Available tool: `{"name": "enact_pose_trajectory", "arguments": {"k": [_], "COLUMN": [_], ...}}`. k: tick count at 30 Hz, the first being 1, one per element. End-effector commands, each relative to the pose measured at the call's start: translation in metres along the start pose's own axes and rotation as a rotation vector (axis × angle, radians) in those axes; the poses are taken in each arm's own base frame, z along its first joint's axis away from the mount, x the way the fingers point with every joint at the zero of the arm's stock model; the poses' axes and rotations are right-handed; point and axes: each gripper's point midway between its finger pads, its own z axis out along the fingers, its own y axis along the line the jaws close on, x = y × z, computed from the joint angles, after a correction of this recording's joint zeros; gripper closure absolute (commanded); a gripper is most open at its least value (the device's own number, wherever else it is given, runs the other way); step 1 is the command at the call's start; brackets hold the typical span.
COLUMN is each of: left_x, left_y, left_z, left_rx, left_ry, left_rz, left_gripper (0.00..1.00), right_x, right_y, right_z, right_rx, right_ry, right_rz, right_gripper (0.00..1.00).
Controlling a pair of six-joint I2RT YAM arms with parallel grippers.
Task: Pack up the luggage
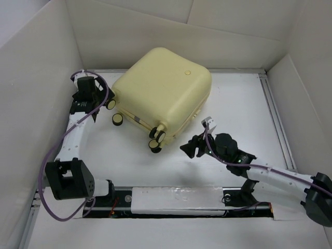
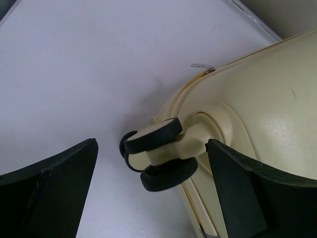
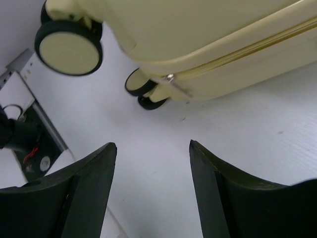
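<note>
1. The pale yellow suitcase [image 1: 161,88] lies flat and zipped shut, just ahead of both tools. I judge the packing is at its closing stage.
2. The left gripper [image 2: 151,148] is spread wide around a caster pair [image 2: 153,135], grasping nothing.
3. The right gripper [image 3: 152,146] is released and empty, with the zip pull [image 3: 170,77] just ahead.
4. I can't tell what's inside (the shell hides it).
5. Next, I'd close the left gripper on the wheels beside it.

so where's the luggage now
Top view: the luggage lies closed at far centre-left of the table, with the open left pincer next to its left-corner wheel.
</note>
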Motion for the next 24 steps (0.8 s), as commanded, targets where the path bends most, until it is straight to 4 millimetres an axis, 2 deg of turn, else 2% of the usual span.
{"name": "enact_pose_trajectory", "arguments": {"k": [1, 4, 7, 11, 17, 18, 19, 21, 22, 23, 24], "left_x": [-0.026, -0.029, -0.014, -0.005, 0.028, 0.038, 0.038, 0.050, 0.049, 0.061, 0.060], "left_y": [-0.011, -0.027, -0.035, -0.036, -0.040, -0.042, -0.042, -0.045, -0.049, -0.046, -0.049], "left_z": [0.000, 0.002, 0.010, 0.013, 0.026, 0.028, 0.028, 0.027, 0.026, 0.026, 0.022], "left_rx": [0.037, 0.129, 0.207, 0.236, 0.301, 0.331, 0.331, 0.370, 0.389, 0.400, 0.418], "left_ry": [-0.050, -0.054, -0.023, -0.008, 0.096, 0.119, 0.119, 0.155, 0.150, 0.186, 0.173], "left_rz": [0.073, 0.141, 0.185, 0.211, 0.225, 0.225, 0.225, 0.215, 0.215, 0.202, 0.189], "left_gripper": [0.11, 0.12, 0.17, 0.25, 0.35, 0.43, 0.50, 0.59, 0.67, 0.71, 0.75], "right_x": [0.004, 0.024, 0.034, 0.032, 0.031, 0.029, 0.028, 0.023, 0.018, 0.017, 0.012], "right_y": [0.016, 0.018, 0.015, 0.016, 0.016, 0.015, 0.015, 0.012, 0.012, 0.009, 0.009], "right_z": [0.002, -0.002, -0.003, -0.005, -0.008, -0.010, -0.010, -0.012, -0.013, -0.013, -0.013], "right_rx": [-0.024, -0.037, -0.030, -0.035, -0.036, -0.030, -0.028, -0.007, 0.004, 0.016, 0.023], "right_ry": [-0.049, -0.027, -0.016, -0.025, -0.026, -0.033, -0.031, -0.053, -0.064, -0.070, -0.083], "right_rz": [0.005, 0.003, 0.009, 0.010, 0.010, 0.010, 0.001, 0.002, 0.003, -0.005, -0.016], "right_gripper": [0.33, 0.33, 0.33, 0.33, 0.33, 0.33, 0.32, 0.32, 0.32, 0.32, 0.36]}}
